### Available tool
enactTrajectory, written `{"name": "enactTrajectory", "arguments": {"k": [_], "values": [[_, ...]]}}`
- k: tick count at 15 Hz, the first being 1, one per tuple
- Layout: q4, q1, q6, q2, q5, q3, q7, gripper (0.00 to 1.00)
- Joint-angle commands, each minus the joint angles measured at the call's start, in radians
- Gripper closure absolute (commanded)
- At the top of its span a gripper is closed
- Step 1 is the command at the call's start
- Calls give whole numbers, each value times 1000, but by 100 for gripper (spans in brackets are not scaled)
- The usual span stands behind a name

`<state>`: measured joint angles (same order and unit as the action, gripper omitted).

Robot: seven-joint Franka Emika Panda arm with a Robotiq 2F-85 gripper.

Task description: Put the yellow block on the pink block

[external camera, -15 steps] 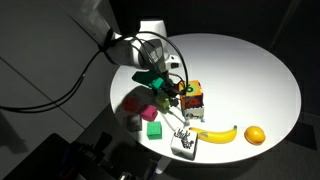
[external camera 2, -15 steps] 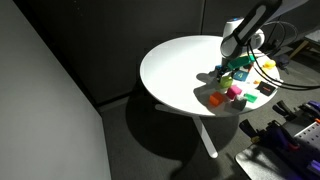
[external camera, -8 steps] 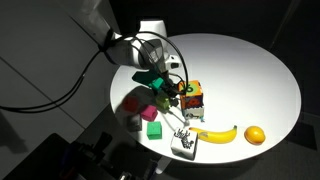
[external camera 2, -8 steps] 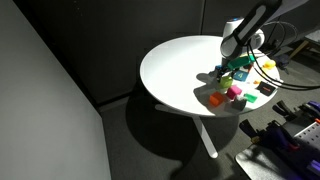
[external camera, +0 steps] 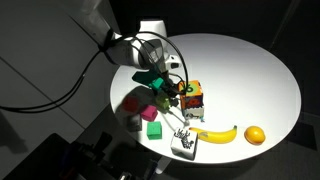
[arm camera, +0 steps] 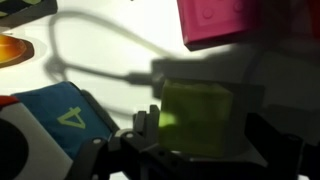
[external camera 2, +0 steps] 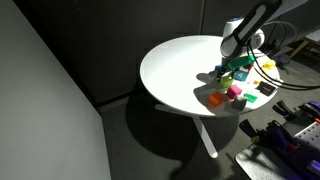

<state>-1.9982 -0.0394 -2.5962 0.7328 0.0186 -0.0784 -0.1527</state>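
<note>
Wrist view, far left: showed an orange shape (arm camera: 14, 47), then a blue cube marked 4 (arm camera: 58, 112). Right of that, the yellow block (arm camera: 197, 115) sat between the open gripper (arm camera: 198, 138) jaws, near the pink block (arm camera: 215, 20) at upper right.

The arm (external camera: 106, 32) is white, built of rounded links. Thin black cables (external camera: 150, 46) loop around its wrist, and the gripper (external camera: 164, 86) itself is dark, nearly black.
</note>
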Motion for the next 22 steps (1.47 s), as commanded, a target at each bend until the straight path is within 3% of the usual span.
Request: {"name": "enactTrajectory", "arguments": {"k": [1, 5, 6, 7, 12, 15, 22], "values": [[4, 0, 3, 2, -1, 0, 1, 0], [5, 2, 0, 5, -1, 1, 4, 0], [7, 3, -1, 8, -1, 2, 5, 9], [7, 8, -1, 8, -4, 7, 13, 26], [-26, -6, -14, -32, 3, 2, 5, 66], [-57, -13, -21, -74, 6, 3, 6, 72], [-149, -33, -8, -191, 12, 6, 5, 72]]}}
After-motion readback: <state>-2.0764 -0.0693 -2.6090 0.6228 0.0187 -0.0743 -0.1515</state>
